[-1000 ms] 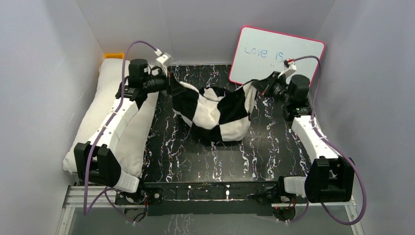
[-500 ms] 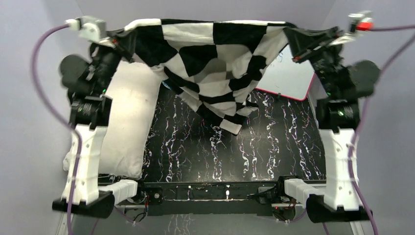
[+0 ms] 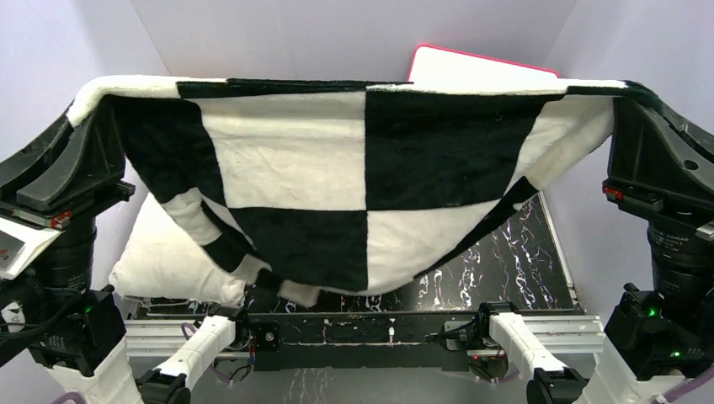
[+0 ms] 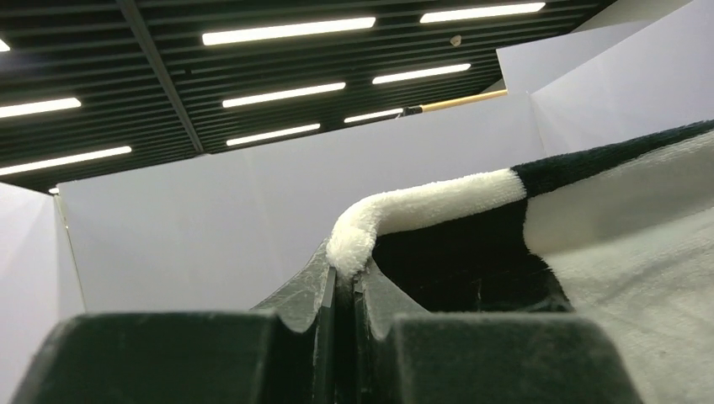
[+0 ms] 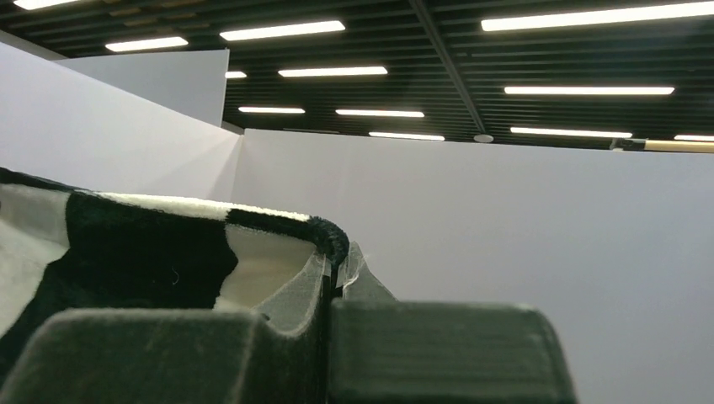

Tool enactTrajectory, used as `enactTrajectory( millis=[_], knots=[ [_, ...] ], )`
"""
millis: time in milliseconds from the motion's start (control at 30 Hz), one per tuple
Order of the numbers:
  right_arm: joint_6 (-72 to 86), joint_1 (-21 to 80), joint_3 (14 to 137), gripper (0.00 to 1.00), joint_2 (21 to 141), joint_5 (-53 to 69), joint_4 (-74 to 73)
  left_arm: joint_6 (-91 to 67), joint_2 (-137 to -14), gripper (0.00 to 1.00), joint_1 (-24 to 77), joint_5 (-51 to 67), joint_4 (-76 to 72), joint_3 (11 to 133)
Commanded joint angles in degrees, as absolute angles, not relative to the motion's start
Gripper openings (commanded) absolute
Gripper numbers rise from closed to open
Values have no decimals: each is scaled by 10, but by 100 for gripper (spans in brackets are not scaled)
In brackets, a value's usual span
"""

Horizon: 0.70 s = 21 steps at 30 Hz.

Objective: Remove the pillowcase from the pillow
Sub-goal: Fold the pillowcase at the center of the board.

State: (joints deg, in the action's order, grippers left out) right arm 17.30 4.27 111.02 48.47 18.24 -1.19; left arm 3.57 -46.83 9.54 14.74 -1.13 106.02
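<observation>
Both jaws clamp pillowcase (image 3: 362, 194) top corners — cloth taut between.

- The top view is lit evenly and softly from above, and a faint violet cast is left on the walls (image 3: 337, 34).
- A dim shadow is cast beneath the spread pillowcase (image 3: 362, 194).
- In both wrist views the ceiling strip lights (image 4: 278, 32) are slightly overexposed.
- The nearest fingers (image 4: 168, 353) are rendered dark and out of focus.
</observation>
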Motion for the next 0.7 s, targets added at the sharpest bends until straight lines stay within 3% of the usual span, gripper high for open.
enactTrajectory(
  millis=[0, 400, 667],
  knots=[
    [134, 48, 1147, 0, 537, 114, -52, 95, -533, 0, 118, 109, 19, 1102],
    [97, 71, 1278, 0, 644, 112, -49, 133, -605, 0, 166, 112, 12, 1215],
    [183, 71, 1291, 0, 586, 187, 15, 52, -542, 0, 166, 191, -31, 1243]
  ],
)
